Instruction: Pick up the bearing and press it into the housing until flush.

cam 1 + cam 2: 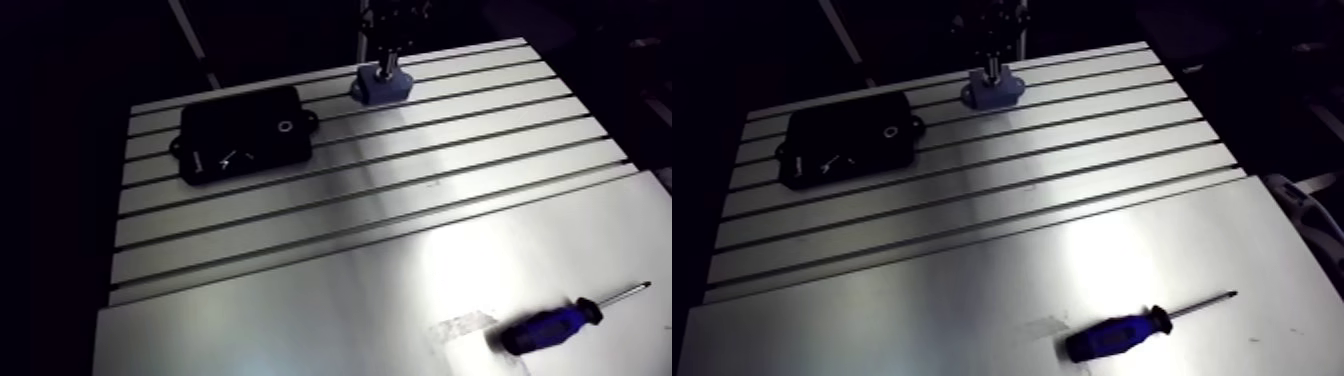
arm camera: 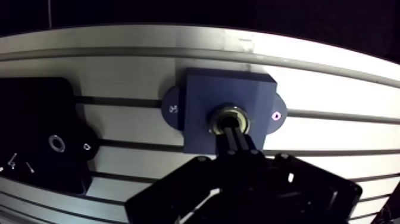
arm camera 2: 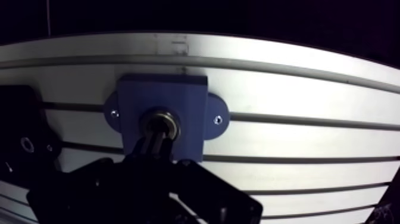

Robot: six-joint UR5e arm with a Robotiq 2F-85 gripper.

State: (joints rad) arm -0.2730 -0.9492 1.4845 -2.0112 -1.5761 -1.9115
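Note:
The blue housing with two side ears lies flat on the slotted table near its far edge. A metal-ringed bearing sits in the housing's round bore. My gripper comes straight down over it. The two dark fingers are pressed together, with their tips on the bearing's centre. The ring shows around the tips; how deep the bearing sits I cannot tell. In the arm view the gripper stands upright on the housing.
A black flat box with mounting ears lies left of the housing, small loose bits on its lid. A blue-handled screwdriver rests on the smooth plate at the near right. Table edges drop off on all sides.

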